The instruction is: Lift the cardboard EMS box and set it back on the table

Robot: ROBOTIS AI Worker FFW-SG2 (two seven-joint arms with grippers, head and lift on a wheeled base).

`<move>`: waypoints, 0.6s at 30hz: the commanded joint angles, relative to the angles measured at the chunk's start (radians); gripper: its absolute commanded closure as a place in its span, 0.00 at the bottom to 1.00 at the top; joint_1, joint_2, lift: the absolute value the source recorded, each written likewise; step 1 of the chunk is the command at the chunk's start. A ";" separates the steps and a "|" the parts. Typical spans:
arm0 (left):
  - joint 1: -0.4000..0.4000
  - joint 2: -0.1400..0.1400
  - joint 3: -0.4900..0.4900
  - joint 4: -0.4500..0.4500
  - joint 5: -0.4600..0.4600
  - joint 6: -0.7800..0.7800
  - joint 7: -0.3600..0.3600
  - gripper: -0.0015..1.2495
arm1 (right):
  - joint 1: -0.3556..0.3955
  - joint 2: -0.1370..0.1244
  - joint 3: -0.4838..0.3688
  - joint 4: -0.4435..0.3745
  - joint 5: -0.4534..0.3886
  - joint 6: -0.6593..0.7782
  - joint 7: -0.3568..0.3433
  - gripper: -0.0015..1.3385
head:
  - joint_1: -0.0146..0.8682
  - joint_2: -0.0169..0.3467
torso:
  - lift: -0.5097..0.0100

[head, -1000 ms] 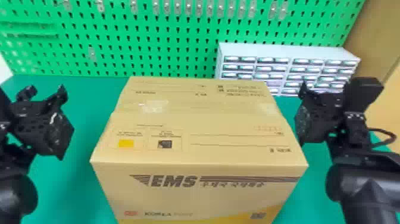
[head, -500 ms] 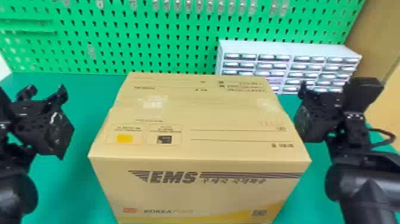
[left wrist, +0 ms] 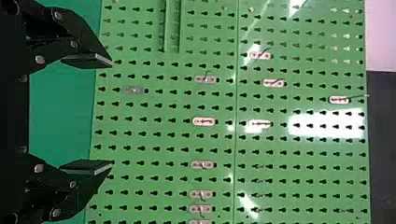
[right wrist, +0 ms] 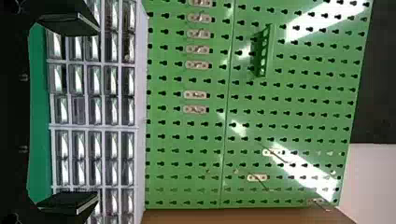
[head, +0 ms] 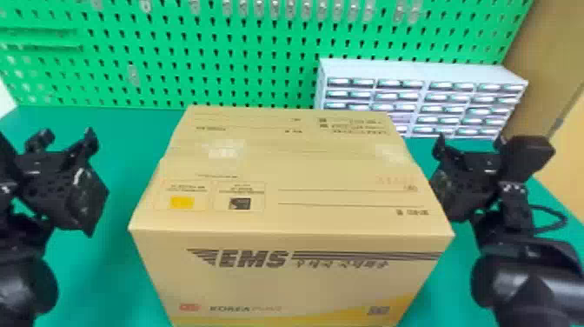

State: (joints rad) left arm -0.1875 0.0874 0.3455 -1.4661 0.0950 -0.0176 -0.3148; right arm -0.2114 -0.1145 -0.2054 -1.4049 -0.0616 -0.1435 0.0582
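Centrally, cardboard EMS box (head: 287, 217): upright, front face and top both showing, long edge toward the viewer. It stands over the green tabletop (head: 108, 282); underside out of sight, so contact with the surface cannot be told. Pale, shiny patches of tape (head: 223, 150) across the top; a yellow square (head: 181, 202) printed near the front left corner.

Left tool (head: 65, 138): left of the EMS box, apart from it, a strip of tabletop between. Fingers wide, gap empty; same wide spread seen in the left wrist view (left wrist: 111, 113).

Right tool (head: 469, 145): just beside the EMS box, right side; whether the two touch, cannot tell. Fingers wide here too, nothing gripped, confirmed in the right wrist view. Dark cable (head: 560, 226) looping out farther right of the EMS box.

Behind the EMS box: green pegboard (head: 217, 65), full of dark slots, a row of small hooks (head: 259, 8) high up. Green ledge (head: 39, 39) on it, behind and left of the EMS box. Behind and right: pale drawer cabinet (head: 417, 69), rows of small drawers, in front of the pegboard. Brown panel (head: 534, 52) beyond, farther right.
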 commanded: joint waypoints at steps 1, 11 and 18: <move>-0.004 0.000 -0.011 0.056 0.002 -0.042 -0.018 0.39 | 0.007 0.013 0.000 0.041 -0.001 -0.047 0.000 0.05 | 0.78 0.00 | 0.79; 0.002 0.000 -0.046 0.079 0.000 -0.051 -0.018 0.39 | 0.018 0.082 -0.055 0.073 0.071 -0.119 -0.001 0.05 | 0.78 0.00 | 0.79; -0.007 0.000 -0.075 0.076 0.008 -0.051 -0.018 0.39 | 0.015 0.093 -0.052 0.075 0.085 -0.126 -0.001 0.05 | 0.78 0.00 | 0.79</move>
State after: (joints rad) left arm -0.1885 0.0874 0.2864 -1.3870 0.0992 -0.0690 -0.3328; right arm -0.1938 -0.0242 -0.2650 -1.3315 0.0191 -0.2668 0.0567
